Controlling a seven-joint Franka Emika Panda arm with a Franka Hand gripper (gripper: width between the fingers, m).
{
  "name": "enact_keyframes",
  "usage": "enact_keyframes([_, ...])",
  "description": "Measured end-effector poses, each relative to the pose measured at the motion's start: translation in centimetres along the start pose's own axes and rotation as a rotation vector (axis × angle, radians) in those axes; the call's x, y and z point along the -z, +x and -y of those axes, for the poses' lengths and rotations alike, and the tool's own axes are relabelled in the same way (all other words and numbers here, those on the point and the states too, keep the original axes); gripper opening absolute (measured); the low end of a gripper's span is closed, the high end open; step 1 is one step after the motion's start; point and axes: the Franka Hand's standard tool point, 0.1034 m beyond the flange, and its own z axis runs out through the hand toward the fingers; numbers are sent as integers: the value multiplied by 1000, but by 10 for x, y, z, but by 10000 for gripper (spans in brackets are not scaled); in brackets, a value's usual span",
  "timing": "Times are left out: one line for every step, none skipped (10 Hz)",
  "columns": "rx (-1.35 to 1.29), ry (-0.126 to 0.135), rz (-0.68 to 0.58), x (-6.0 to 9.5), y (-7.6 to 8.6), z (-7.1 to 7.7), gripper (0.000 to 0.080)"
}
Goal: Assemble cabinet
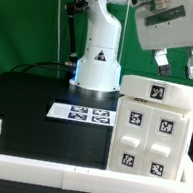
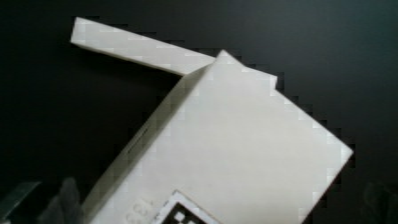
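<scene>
I watch the gripper [image 1: 178, 65] hover above the cabinet [image 1: 155, 129], jaws spread, gripping nothing. The cabinet stands on the black table [image 1: 23, 98] at the exterior view's right, beside the marker board [image 1: 84, 114].

- cabinet [image 1: 152, 129]: smooth, matt white plastic panels; printed black-and-white tags [image 1: 157, 91].
- worktop [image 1: 22, 103]: dull black, matt.
- marker board [image 1: 83, 114]: thin, flat white, paper-like sheet.
- arm [image 1: 98, 44]: glossy white shell.
</scene>
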Motion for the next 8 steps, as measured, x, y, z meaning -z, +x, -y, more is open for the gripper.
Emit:
enact_keyframes([62, -2, 1, 0, 0, 0, 797])
enact_keyframes([132, -4, 2, -1, 0, -1, 797])
enact_keyframes([218, -5, 2, -1, 0, -1, 797])
enact_keyframes([280, -5, 2, -1, 0, -1, 797])
enact_keyframes([342, -7, 1, -1, 0, -1, 797])
enact_keyframes([585, -52, -28, -1, 1, -3, 797])
enact_keyframes([727, -66, -31, -1, 2, -3, 797])
enact_keyframes([856, -80, -26, 1, 2, -2, 797])
